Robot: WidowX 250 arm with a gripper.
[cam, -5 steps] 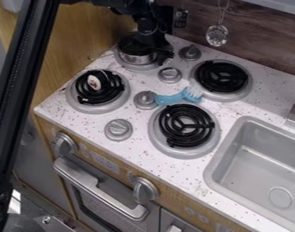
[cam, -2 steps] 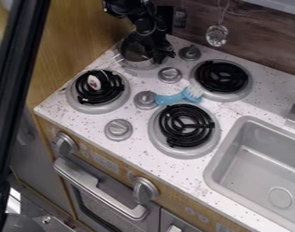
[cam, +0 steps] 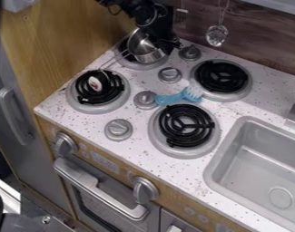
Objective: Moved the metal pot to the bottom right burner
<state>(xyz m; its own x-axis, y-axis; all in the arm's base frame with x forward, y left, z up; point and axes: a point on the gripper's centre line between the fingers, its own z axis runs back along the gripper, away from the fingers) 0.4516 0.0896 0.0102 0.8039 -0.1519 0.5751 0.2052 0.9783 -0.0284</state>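
Observation:
The gripper (cam: 168, 44) is at the upper part of the view, over the top left burner (cam: 140, 67), and is shut on the right side of the metal pot (cam: 147, 55). The pot hangs tilted above that burner, its wire handle slanting down to the left toward the bottom left burner. Part of the pot's rim is hidden behind the black fingers. The bottom right burner (cam: 186, 125) has a bare black coil, lower and to the right of the pot.
A blue brush (cam: 171, 98) lies between the knobs and touches the bottom right burner's back edge. A small white-and-red item (cam: 94, 82) sits on the bottom left coil. Grey knobs rise between burners. The sink (cam: 258, 167) is at right, the wood wall at left.
The pot has lifted off the top left burner and tipped, its handle swinging into view at the lower left. The gripper has shifted slightly right with it, and the black arm part at left has moved away.

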